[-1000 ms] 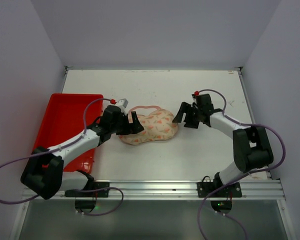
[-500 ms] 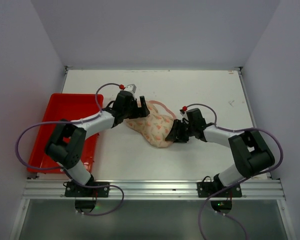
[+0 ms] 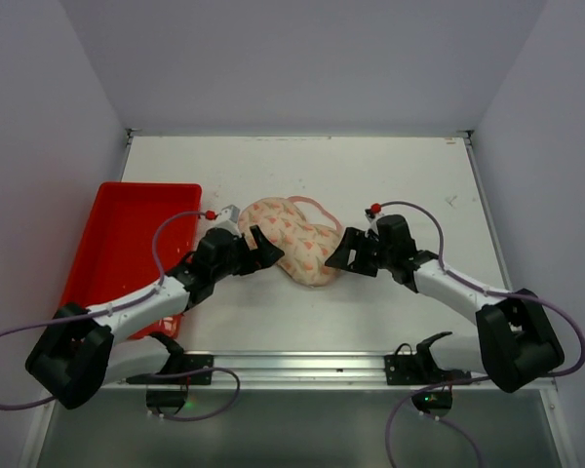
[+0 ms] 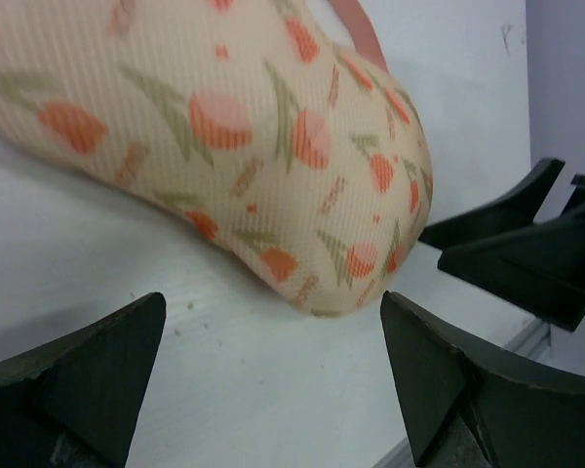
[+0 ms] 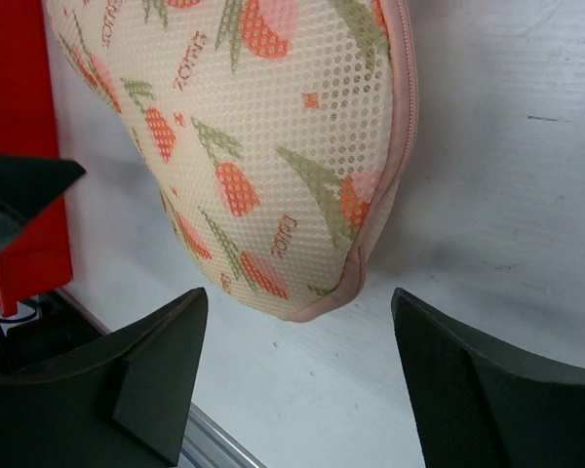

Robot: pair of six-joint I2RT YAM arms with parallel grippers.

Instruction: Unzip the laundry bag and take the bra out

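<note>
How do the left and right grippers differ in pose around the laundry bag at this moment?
The left gripper sits at the near-left side of the laundry bag; the right gripper faces its right end. The left gripper's camera sees plain printed fabric, the right gripper's the pink zipper edge. Shared: both have jaws open, pointing at the bag, neither closed on it.

1. The laundry bag (image 3: 294, 239) lies on the table (image 3: 390, 175), near its middle.
2. The tray (image 3: 117, 234) sits along the table's left edge, apart from the bag.
3. The left tool (image 3: 260, 250) is just beside the bag's left end.
4. The right tool (image 3: 339, 253) is just beside the bag's right end.
</note>
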